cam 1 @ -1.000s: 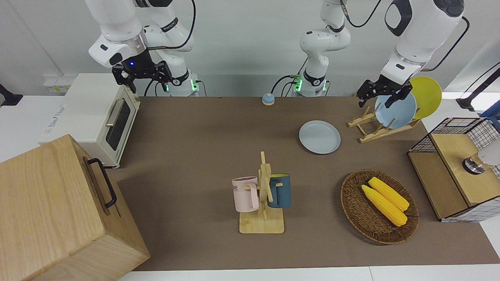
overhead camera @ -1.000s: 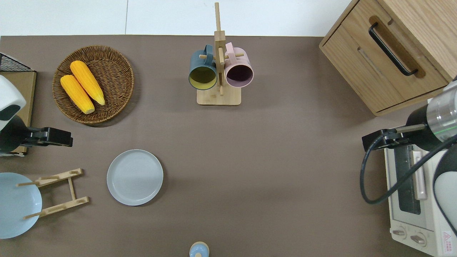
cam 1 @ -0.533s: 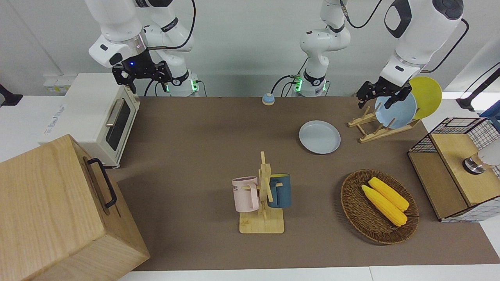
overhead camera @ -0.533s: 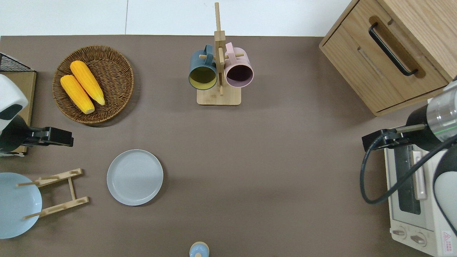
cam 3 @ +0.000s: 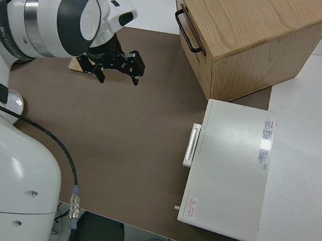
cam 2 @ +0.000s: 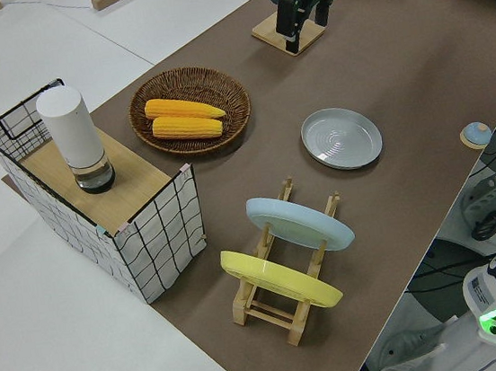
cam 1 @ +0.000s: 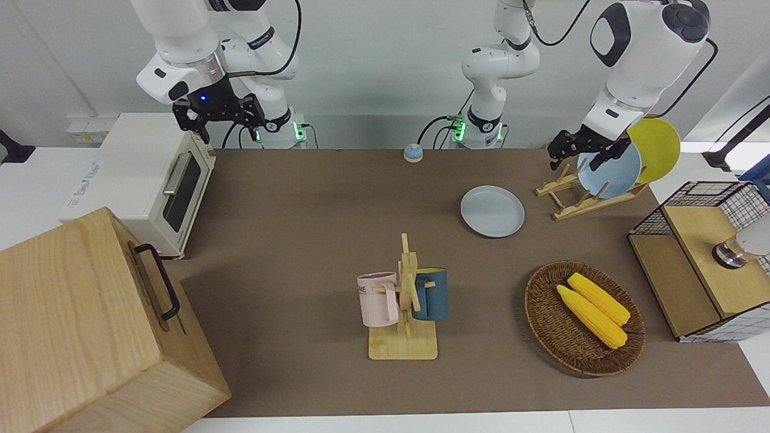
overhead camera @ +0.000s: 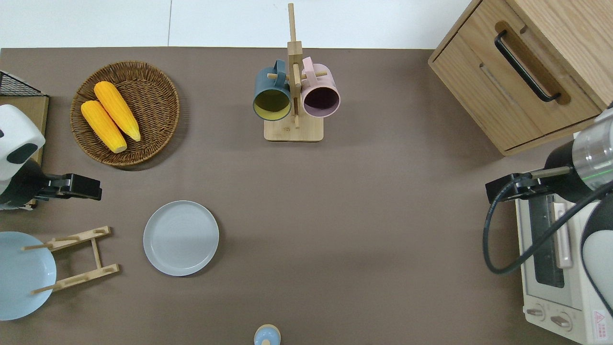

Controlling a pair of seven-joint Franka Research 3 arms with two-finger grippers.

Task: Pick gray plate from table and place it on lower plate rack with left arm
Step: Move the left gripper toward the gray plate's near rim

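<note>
Gray plate lies flat on the table, beside the lower plate rack, whose slots nearer the plate stand free (a light blue plate and a yellow plate fill the others). Farther out, the left gripper hangs empty over bare mat, fingers spread. The right arm is parked. Flat-lying rims give little purchase, so a shallow pinch could let the plate slip, and a careless swing might knock the blue plate.
</note>
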